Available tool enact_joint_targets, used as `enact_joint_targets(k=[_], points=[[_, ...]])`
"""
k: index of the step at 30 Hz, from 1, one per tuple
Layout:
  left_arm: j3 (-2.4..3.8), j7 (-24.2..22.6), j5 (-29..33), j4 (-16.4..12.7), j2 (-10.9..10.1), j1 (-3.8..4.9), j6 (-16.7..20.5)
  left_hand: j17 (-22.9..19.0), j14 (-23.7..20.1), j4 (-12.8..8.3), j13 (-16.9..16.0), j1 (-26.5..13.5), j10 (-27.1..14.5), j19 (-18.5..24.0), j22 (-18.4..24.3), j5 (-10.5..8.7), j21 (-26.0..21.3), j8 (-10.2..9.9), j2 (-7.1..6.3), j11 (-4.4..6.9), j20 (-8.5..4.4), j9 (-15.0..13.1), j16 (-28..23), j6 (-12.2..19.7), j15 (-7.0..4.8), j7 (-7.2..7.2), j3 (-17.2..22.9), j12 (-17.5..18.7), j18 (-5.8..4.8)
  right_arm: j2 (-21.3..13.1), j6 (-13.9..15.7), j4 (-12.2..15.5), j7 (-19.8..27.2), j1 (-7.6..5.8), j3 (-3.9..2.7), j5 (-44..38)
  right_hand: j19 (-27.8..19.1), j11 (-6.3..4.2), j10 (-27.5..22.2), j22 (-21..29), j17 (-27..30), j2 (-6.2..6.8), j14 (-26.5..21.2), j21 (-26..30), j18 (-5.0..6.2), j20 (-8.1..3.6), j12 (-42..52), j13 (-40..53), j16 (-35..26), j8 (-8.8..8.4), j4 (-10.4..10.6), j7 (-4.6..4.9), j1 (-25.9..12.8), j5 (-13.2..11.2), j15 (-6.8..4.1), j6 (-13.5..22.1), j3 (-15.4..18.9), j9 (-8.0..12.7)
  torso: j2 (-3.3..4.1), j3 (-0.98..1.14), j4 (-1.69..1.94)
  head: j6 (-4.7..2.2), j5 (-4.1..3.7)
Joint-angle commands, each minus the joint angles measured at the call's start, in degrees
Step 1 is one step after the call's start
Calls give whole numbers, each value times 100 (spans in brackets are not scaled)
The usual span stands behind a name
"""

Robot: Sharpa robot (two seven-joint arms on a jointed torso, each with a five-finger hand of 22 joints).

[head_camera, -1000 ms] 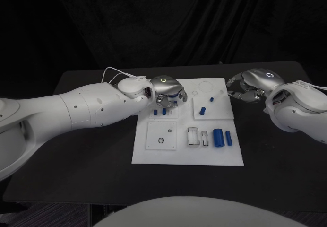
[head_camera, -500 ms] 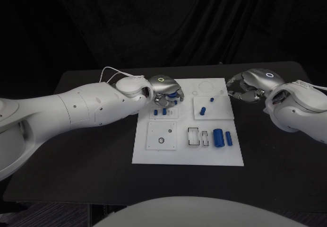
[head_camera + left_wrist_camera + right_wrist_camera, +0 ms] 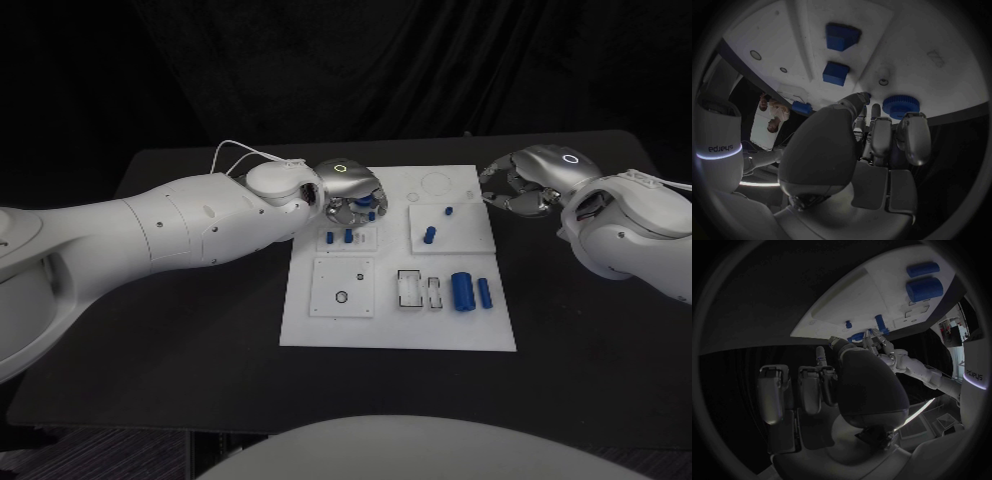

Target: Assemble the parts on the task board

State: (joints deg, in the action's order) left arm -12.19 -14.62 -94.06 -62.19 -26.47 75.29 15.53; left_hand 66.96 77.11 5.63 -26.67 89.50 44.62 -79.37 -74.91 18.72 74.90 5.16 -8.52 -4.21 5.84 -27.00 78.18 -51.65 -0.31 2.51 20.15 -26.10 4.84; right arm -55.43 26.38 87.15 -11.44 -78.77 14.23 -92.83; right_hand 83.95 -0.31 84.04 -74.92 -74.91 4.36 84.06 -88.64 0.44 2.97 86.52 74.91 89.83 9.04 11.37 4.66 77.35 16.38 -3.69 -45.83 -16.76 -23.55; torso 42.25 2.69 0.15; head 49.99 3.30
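The white task board [image 3: 398,330] lies mid-table. My left hand [image 3: 351,194] hovers over its back-left corner, fingertips [image 3: 910,125] down at a round ridged blue part [image 3: 902,106]; whether it grips the part is unclear. Just in front of that hand stand two small blue pegs [image 3: 339,237], which appear as square blocks [image 3: 836,73] in the left wrist view. My right hand [image 3: 522,187] hangs off the board's back-right edge, fingers [image 3: 773,392] curled in around nothing. A small blue piece [image 3: 449,211] and a blue pin [image 3: 430,234] sit on the right plate.
Two blue cylinders [image 3: 462,290] [image 3: 485,291] lie at the board's front right beside pale slots [image 3: 410,289]. A dark ring [image 3: 340,297] sits on the front-left plate. Black table [image 3: 173,330] surrounds the board. The left hand [image 3: 873,342] appears in the right wrist view.
My left hand has drawn slightly to the left over the board's back-left corner, and the blue part at its fingertips stayed where it was. The right hand has stayed still.
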Motion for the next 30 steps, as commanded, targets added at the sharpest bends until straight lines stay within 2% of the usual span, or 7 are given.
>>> enact_joint_targets(k=[1,9,15,23,30], points=[[5,-100,-16,0,17,1,-53,19,51,-5,-12,-51,91,-21,-1013,-50,4,49,47,22,-18,-21,37,-87,-8,-1,51,-42,-104,-2,15,4,-39,-9,-5,-14,501,-40,229,-1447,-1509,-32,594,20,2,-51,-6,1079,17,-22,-7,-1,7,-11,-35,-54,-18,6,1,5,-6,1,18],[5,-193,-16,15,21,-5,3,133,162,-83,-25,-76,441,-58,-1026,-55,49,164,104,183,-80,-99,133,-343,-127,114,104,-110,-113,6,4,-2,-43,-9,-5,-14,501,-40,229,-1447,-1509,-32,594,20,2,-51,-6,1079,17,-22,-7,-1,7,-11,-35,-54,-18,6,1,3,-4,1,25],[5,-236,-16,32,20,-11,100,205,237,-128,-22,-104,664,-129,-1054,-68,138,244,158,264,-125,-163,186,-512,-201,152,110,-109,-134,4,-3,-2,-48,-9,-5,-14,501,-40,229,-1447,-1509,-32,594,20,2,-51,-6,1079,17,-22,-7,-1,7,-11,-35,-54,-18,6,-3,3,0,1,11],[4,-271,-16,10,-45,-17,333,221,285,-184,-5,-117,915,-184,-1074,-64,203,306,195,298,-159,-224,207,-656,-238,148,96,-88,-150,-16,6,6,-48,-9,-5,-14,496,-36,219,-1444,-1509,-32,594,29,4,-50,-16,1065,17,-34,-16,5,-2,-10,-33,-65,-30,15,-4,-1,-5,1,28],[4,-287,-15,-231,-310,-15,716,255,334,-209,41,-136,1004,-220,-1086,-45,244,304,166,301,-178,-240,228,-688,-248,148,90,-9,-161,-59,14,23,-46,-8,-5,-13,496,-36,219,-1444,-1509,-32,594,29,4,-50,-16,1065,17,-34,-16,5,-2,-10,-33,-65,-30,15,-6,-2,-16,1,34]])
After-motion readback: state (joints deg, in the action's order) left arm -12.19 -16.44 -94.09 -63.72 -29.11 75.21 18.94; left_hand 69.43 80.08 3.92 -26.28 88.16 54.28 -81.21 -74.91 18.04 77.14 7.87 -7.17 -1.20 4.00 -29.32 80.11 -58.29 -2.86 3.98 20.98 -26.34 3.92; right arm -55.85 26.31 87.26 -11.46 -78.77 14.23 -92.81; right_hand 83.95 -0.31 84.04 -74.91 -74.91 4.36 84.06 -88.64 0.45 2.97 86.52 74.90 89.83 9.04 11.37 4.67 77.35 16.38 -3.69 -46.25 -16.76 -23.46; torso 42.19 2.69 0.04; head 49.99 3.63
